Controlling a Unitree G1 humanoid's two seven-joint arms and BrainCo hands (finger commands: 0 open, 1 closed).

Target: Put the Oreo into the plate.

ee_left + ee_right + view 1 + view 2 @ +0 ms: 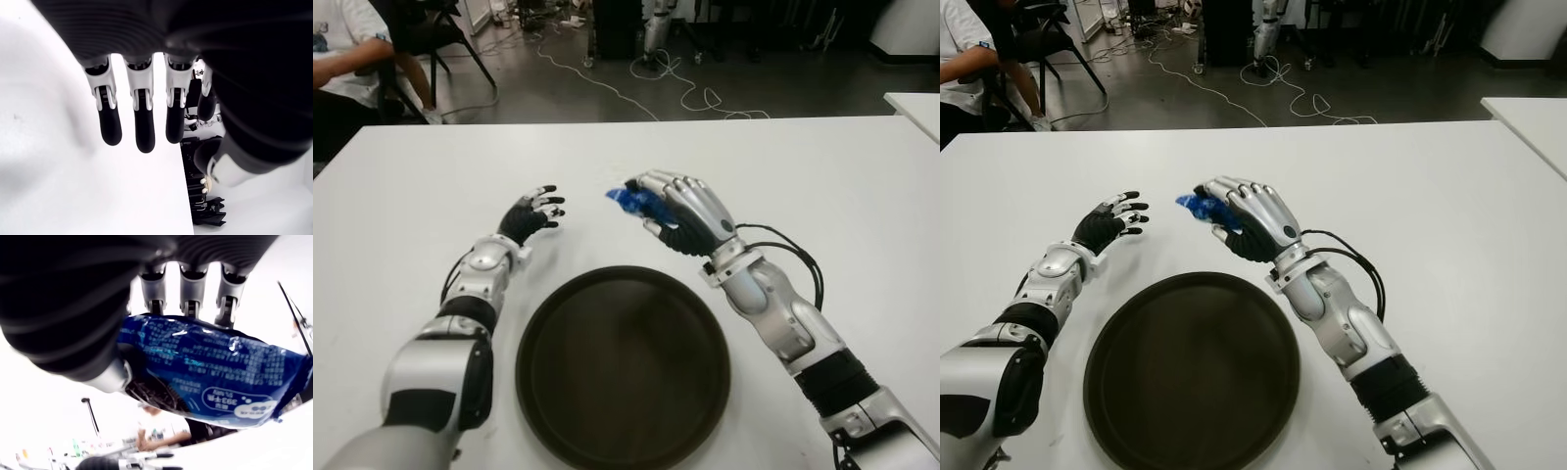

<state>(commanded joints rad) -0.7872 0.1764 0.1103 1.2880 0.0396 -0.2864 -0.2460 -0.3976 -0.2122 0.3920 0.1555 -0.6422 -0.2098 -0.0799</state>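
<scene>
Oreo packet (628,199) clasped in right hand (683,212), centre of frame, above white table (822,186).

Blue wrapper pinched between curled fingers (188,293) and thumb, just beyond far rim of dark round plate (623,367). Left hand (530,216) left of centre, fingers spread, holding nothing, near plate's upper-left rim.
</scene>
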